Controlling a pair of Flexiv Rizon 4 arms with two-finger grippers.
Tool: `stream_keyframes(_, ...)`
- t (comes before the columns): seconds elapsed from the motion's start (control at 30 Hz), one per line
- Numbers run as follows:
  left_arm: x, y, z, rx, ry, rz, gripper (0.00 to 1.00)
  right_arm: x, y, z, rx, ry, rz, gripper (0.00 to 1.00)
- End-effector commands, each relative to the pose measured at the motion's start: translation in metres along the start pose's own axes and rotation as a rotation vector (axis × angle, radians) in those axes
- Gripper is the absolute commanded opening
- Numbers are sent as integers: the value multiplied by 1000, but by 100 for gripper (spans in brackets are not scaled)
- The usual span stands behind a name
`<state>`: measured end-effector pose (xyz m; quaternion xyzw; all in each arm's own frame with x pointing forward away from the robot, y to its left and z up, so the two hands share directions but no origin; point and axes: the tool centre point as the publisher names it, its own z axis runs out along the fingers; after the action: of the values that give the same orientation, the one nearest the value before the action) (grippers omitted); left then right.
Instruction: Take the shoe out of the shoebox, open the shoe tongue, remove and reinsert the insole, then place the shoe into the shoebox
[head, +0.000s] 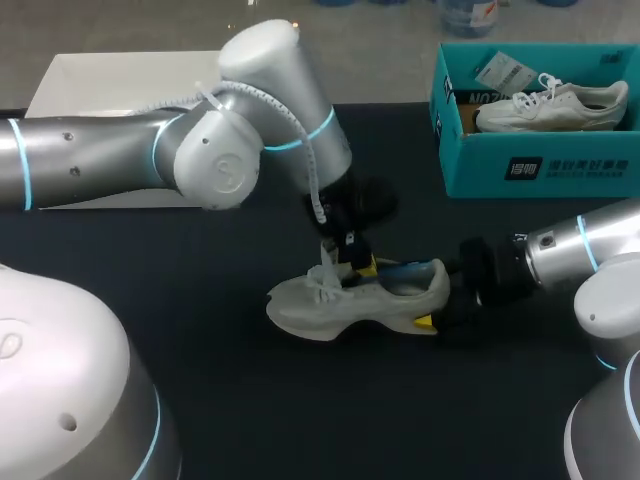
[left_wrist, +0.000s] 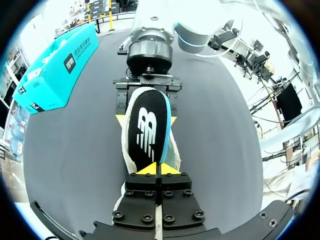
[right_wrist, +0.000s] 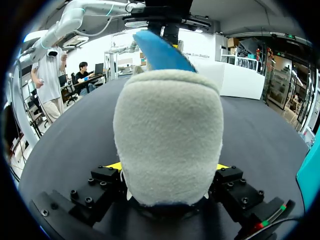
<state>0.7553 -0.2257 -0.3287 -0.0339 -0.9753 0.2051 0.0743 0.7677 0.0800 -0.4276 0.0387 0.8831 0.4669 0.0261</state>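
Left fingers (left_wrist: 143, 169) pinch insole (left_wrist: 147, 131) end | right fingers (right_wrist: 113, 166) clamp shoe (right_wrist: 167, 135) heel

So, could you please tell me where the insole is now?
In the head view's middle, the insole sticks up from the shoe, pinched by the left end effector.
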Motion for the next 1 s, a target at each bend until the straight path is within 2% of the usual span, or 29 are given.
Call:
stream_keyframes(0.03,-2,6,-11,99,80,18,0,2,0,2,4,-2,-1,0)
stream_keyframes(0.33,4,-13,-5,136,109,30,0,2,0,2,4,-2,-1,0)
stream_keyframes(0.6,8,-19,10,139,122,15,0,2,0,2,4,-2,-1,0)
stream_keyframes(0.83,9,-21,4,137,81,14,2,2,0,2,4,-2,-1,0)
stream_keyframes(0.87,9,-21,3,133,70,14,28,2,0,2,4,-2,-1,0)
stream_keyframes(0.9,8,-21,3,131,60,16,40,2,0,2,4,-2,-1,0)
stream_keyframes(1.0,8,-20,3,157,49,6,60,2,0,2,4,-2,-1,0)
